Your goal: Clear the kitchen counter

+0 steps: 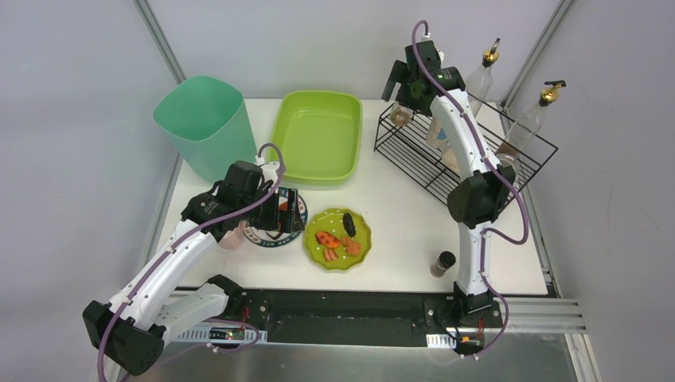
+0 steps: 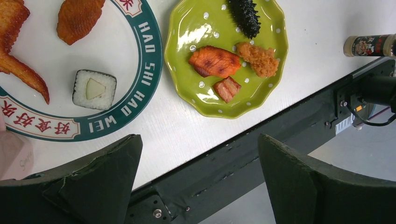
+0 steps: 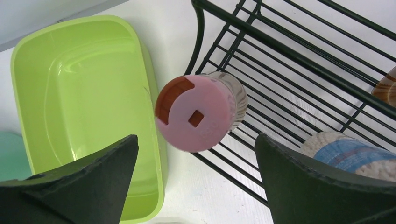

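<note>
Two grippers hung, jaws apart: the right gripper [image 3: 196,140] above a pink-lidded jar [image 3: 196,114] inside the wire rack [image 1: 422,155], the left gripper [image 2: 200,137] well left of that rack, over the kitchen counter [image 1: 406,231] beneath it.

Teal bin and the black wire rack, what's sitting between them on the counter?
The lime-green tub, empty, stands between them; the top external view shows it.

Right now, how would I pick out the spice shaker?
On the white kitchen counter, look at the front edge beside the right arm's base. The spice shaker stands right of the green plate: small, black-capped, the only bottle away from the wire rack.
</note>
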Robot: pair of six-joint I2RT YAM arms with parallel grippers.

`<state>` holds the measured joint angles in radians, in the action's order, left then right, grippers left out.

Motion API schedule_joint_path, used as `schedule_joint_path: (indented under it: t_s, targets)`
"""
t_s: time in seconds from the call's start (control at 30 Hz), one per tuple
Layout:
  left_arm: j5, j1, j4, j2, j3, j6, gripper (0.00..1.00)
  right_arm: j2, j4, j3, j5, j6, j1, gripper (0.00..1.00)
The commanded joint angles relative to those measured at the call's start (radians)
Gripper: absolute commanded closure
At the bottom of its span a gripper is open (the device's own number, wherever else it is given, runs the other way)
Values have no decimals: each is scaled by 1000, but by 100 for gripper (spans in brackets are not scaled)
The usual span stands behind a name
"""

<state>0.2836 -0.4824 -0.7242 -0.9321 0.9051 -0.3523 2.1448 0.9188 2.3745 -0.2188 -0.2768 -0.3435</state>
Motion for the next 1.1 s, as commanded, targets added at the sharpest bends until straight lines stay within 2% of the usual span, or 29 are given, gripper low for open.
schedule_joint_path:
  t_s: [0.0, 0.17, 0.33, 0.5, 0.67, 0.83, 1.07]
  targets:
    - [19, 11, -14, -1, 6, 14, 0, -149, -27, -6, -5, 14, -36, 1]
    - [18, 14, -14, 3, 6, 15, 0, -269, -30, -93, -48, 47, -107, 1]
    - [13, 16, -14, 2, 4, 14, 0, -388, -30, -211, -16, 57, -163, 1]
    - [6, 16, -14, 7, 3, 13, 0, -639, -126, -527, 27, -13, -184, 1]
    - [11, 16, -14, 15, 6, 13, 0, -955, -170, -886, -77, -60, -214, 1]
    - [24, 16, -14, 18, 5, 13, 0, -1118, -49, -1070, -142, -98, -216, 1]
    - [28, 16, -14, 29, 2, 10, 0, -1218, 124, -1187, -193, -175, -215, 1]
